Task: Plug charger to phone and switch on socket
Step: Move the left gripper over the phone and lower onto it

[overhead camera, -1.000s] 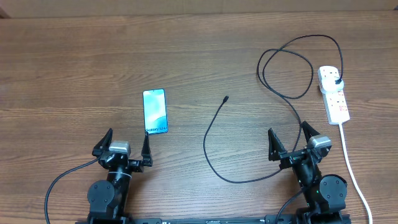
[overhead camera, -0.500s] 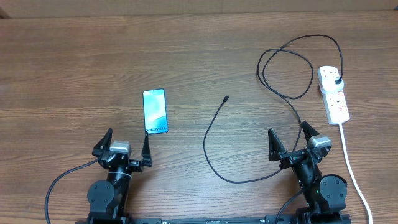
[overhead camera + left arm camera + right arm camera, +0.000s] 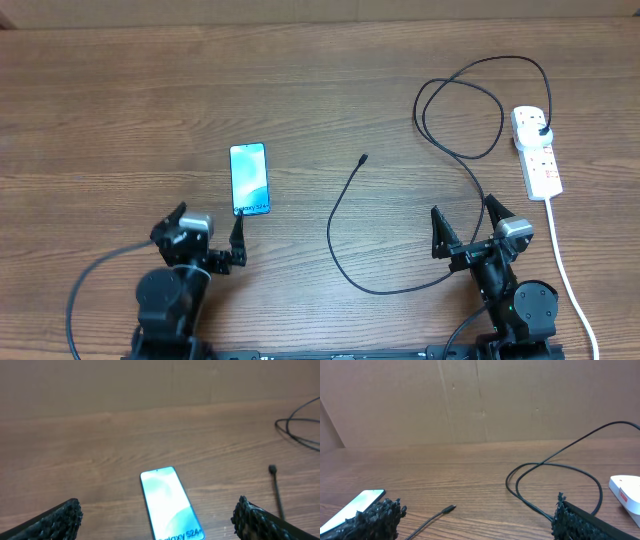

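Observation:
The phone (image 3: pixel 249 179) lies flat left of centre, its blue screen lit. The charger (image 3: pixel 340 200) is a thin black cable; its connector tip (image 3: pixel 363 158) rests on the wood right of the phone, and its black plug (image 3: pixel 541 131) sits in the white socket (image 3: pixel 540 165) at far right. My left gripper (image 3: pixel 210 214) is open just short of the phone's near end. In the left wrist view the phone (image 3: pixel 170 505) lies between and beyond the fingers (image 3: pixel 56 522). My right gripper (image 3: pixel 461 206) is open and empty, between the cable's curves. The tip (image 3: pixel 450 508) lies ahead of it.
The socket's thick white cord (image 3: pixel 565 270) runs down the right side toward the table's front edge, close to my right arm. The black cable makes loops (image 3: pixel 460 110) at the back right. A cardboard wall (image 3: pixel 480 400) stands behind the wooden table (image 3: pixel 120 100).
My left arm has shifted a little left and turned slightly toward the phone. Both grippers stay open. The right arm, phone, cable and socket have not moved.

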